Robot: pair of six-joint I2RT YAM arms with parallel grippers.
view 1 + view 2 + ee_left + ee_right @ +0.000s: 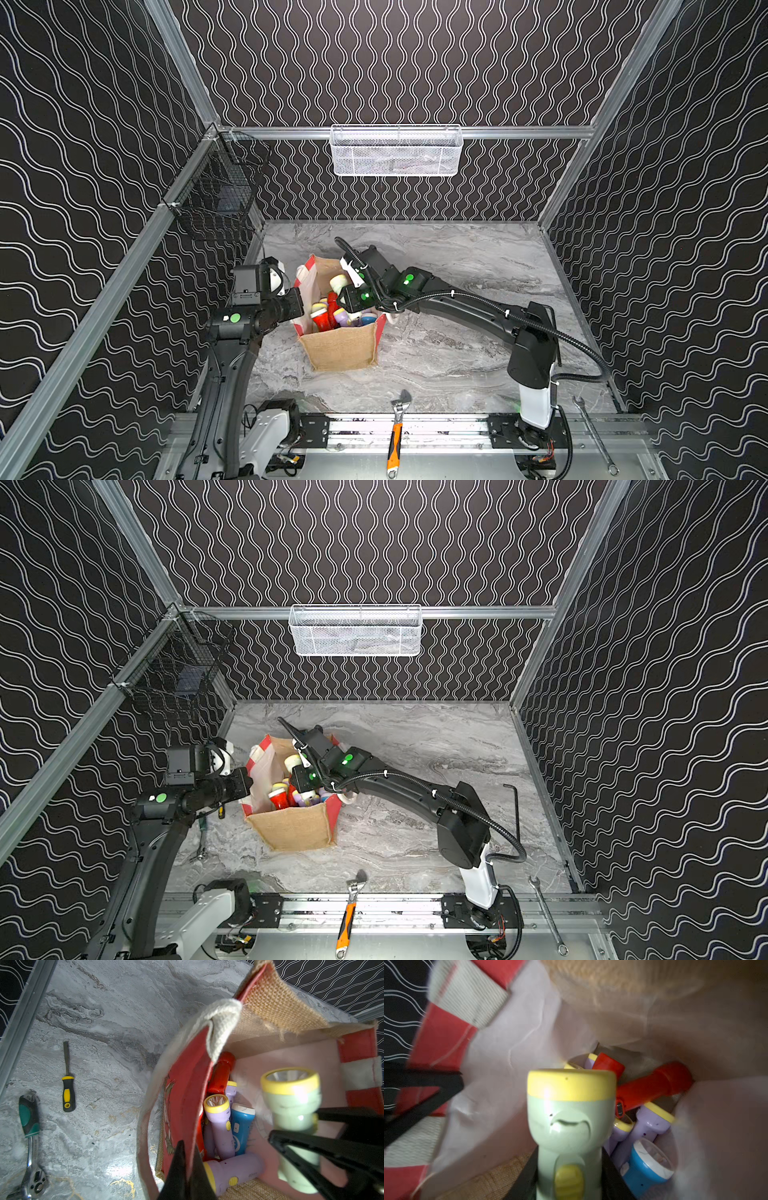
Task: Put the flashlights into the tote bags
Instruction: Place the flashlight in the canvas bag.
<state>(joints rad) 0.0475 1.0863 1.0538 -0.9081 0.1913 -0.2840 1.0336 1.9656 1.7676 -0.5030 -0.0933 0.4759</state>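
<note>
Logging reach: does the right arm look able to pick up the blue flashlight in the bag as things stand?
Probably not: the right gripper is shut on a pale green flashlight. The blue flashlight lies uncovered in the tote bag, whose side panel the left gripper pinches.

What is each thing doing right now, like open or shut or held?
tote bag: standing upright, open, its side wall pinched.
pale green flashlight: gripped at the bag's mouth.
other flashlights: lying piled inside the bag.
left end effector: shut on the tote bag's side wall.
right end effector: shut on the pale green flashlight.
adjustable wrench: lying untouched across the front rail.
</note>
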